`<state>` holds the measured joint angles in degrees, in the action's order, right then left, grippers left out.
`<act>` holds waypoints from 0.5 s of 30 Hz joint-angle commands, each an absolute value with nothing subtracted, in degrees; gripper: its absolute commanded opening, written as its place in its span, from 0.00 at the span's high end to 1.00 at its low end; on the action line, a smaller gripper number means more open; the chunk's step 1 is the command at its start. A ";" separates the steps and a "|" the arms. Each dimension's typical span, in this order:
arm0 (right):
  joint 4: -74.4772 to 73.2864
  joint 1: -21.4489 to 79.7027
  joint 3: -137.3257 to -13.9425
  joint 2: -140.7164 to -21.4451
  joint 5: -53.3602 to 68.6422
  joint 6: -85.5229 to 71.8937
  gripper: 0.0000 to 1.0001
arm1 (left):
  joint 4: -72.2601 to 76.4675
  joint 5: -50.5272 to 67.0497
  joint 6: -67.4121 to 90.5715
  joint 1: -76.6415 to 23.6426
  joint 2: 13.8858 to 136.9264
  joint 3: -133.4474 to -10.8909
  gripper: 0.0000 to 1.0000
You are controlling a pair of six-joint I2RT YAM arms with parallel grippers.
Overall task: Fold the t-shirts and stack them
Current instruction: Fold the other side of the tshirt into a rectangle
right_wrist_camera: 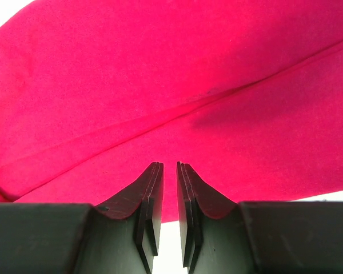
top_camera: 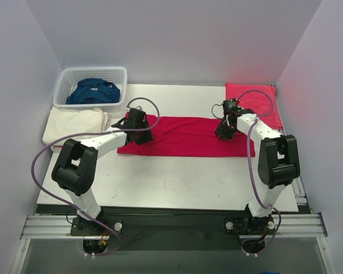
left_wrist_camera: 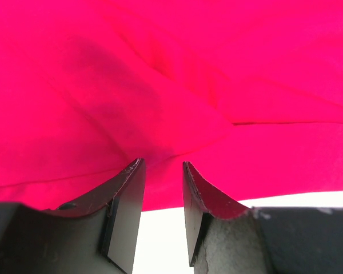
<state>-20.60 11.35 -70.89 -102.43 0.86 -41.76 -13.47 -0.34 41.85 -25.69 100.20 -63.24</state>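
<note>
The left claw (left_wrist_camera: pixel 162 171) stood partly apart over the red t-shirt (top_camera: pixel 186 137). The right claw (right_wrist_camera: pixel 166 171) was nearly together at the shirt's edge; a grip I cannot tell.

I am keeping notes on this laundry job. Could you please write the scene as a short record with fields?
surface: white table
being folded: red shirt, spread in the middle as a long strip
left hand: over the strip's left end
right hand: over its right end
already folded: red shirt, far right corner
also folded: cream shirt, left edge
basket: holds blue shirt
</note>
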 commanded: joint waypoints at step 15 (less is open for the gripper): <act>-23.11 11.43 -71.45 -103.18 -0.70 -42.19 0.83 | -13.71 -5.98 43.24 -26.19 100.89 -61.61 0.56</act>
